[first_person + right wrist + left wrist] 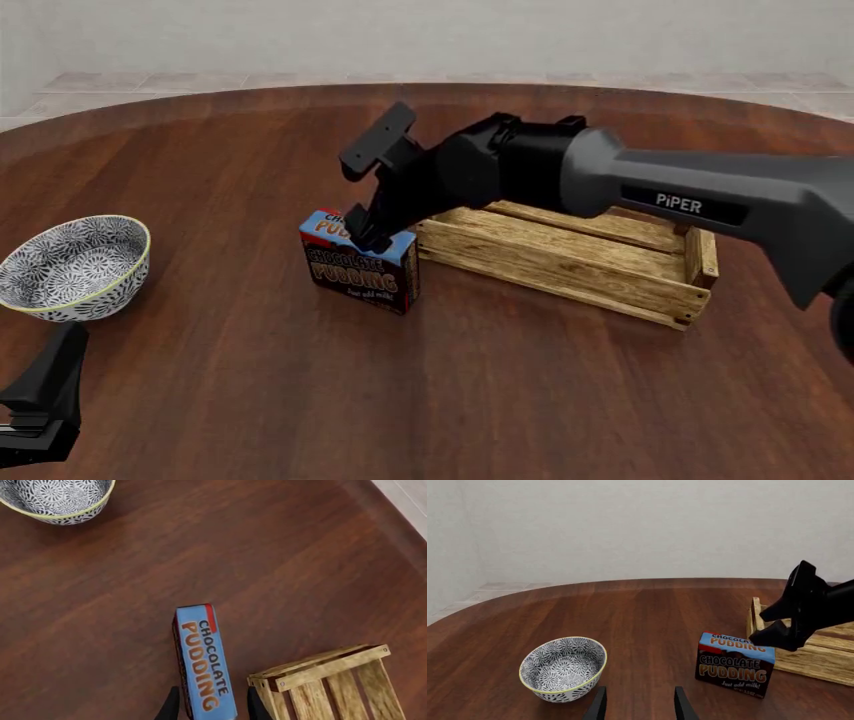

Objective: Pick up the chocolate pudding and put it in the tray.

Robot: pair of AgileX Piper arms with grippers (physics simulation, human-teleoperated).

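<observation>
Right gripper (208, 711) hangs directly over the chocolate pudding (358, 262), fingers apart astride its narrow width, long axis running 12-to-6 between them. Carton stands on table, tray (574, 262) just at its 3 o'clock. Left gripper (639, 706) open, farther off.

The chocolate pudding (358, 262) stands mid-tabletop, just beside the tray (574, 258) (at its left end); the bowl (74, 266) sits near the tabletop's left edge.
</observation>
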